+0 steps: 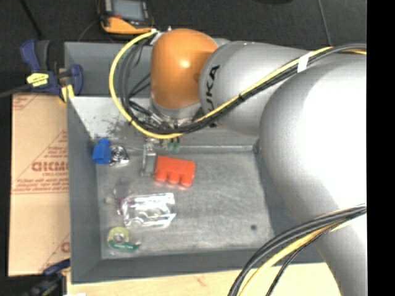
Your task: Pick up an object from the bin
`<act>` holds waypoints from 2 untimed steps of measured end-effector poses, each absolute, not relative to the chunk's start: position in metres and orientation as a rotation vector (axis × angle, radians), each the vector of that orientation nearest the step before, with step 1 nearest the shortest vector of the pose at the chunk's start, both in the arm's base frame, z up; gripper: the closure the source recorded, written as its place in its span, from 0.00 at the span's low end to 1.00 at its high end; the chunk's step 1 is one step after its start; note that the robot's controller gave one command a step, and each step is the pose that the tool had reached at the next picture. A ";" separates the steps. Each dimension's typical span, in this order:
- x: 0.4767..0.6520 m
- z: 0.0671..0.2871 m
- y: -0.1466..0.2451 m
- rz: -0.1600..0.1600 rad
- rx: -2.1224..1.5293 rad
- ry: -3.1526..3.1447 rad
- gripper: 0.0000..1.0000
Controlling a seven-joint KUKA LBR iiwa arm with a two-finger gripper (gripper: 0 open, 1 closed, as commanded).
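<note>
I count one red block mid-bin, with the gripper just at its 9 o'clock. I cannot tell whether the gripper is apart or together, as the orange cover hides much of it. The grey bin also holds one blue piece at 10 o'clock, and one clear packet and one tape roll toward 7.

the brand name "kuka" stands in black letters on the silver arm, reading top to bottom, just beside its orange cover.
</note>
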State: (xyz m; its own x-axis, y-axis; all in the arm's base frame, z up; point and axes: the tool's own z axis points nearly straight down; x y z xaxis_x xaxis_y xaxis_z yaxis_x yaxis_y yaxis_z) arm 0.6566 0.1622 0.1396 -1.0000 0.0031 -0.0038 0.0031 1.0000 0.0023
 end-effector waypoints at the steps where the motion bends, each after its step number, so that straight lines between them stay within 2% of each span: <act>1: 0.628 0.074 0.074 -0.005 -0.493 3.104 0.00; 2: 0.629 0.076 0.077 0.000 -0.492 3.099 1.00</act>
State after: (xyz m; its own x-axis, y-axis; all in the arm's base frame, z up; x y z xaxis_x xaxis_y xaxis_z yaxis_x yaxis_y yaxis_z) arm 0.6288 0.0767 0.0765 -0.9508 -0.3096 -0.0033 -0.3096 0.9509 -0.0004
